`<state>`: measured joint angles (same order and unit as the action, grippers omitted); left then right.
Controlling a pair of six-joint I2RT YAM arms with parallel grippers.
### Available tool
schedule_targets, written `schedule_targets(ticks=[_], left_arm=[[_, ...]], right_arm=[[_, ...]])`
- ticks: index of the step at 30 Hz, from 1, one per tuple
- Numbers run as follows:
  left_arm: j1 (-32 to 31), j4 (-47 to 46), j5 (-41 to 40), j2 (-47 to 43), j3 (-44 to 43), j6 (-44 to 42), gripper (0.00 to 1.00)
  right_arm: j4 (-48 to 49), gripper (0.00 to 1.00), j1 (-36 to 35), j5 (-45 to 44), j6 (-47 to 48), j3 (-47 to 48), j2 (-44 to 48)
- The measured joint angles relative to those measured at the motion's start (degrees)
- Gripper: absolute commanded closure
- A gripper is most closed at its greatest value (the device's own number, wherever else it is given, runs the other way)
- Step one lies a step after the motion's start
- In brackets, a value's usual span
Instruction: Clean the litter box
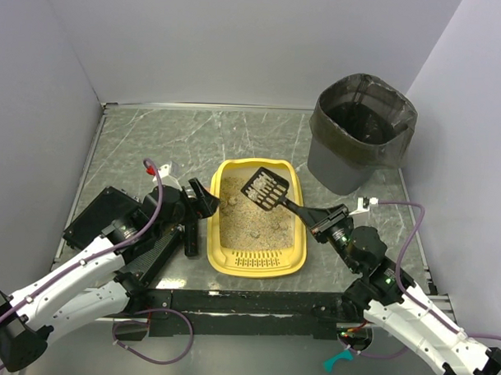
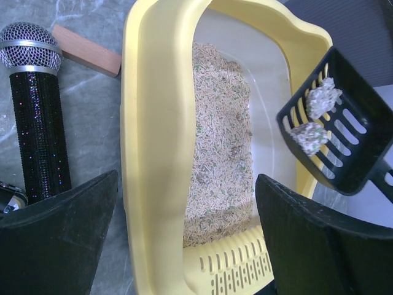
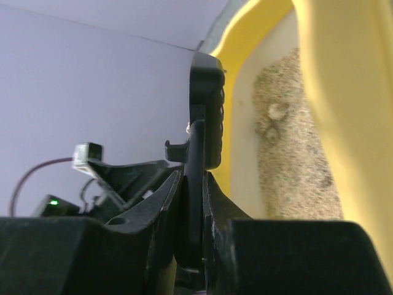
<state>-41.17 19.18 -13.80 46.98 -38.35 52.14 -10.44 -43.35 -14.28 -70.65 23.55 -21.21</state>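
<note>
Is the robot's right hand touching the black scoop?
Touching. The right wrist view shows the right gripper with its jaws pressed against both sides of the handle of the scoop, with no gap.

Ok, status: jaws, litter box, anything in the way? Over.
Left gripper open at the litter box left rim, empty. Right gripper shut on the scoop, two clumps aboard, over the box. Nothing seen between scoop and bin.

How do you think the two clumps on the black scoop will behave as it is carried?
The clumps look crumbly, so jolts may shed grains. They lie loose on the slotted scoop, so tilting it would likely spill them.
</note>
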Motion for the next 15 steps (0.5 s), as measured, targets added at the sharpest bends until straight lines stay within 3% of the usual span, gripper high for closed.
schedule_targets(ticks=[8, 15], left_arm=[[0.0, 0.0, 0.0, 0.4, 0.0, 0.0, 0.03], [0.0, -0.7, 0.5, 1.2, 0.0, 0.0, 0.03]], right_arm=[[-0.8, 1.0, 0.3, -2.0, -2.9, 1.4, -0.5], [-3.6, 1.0, 4.4, -6.9, -0.7, 12.8, -3.6]])
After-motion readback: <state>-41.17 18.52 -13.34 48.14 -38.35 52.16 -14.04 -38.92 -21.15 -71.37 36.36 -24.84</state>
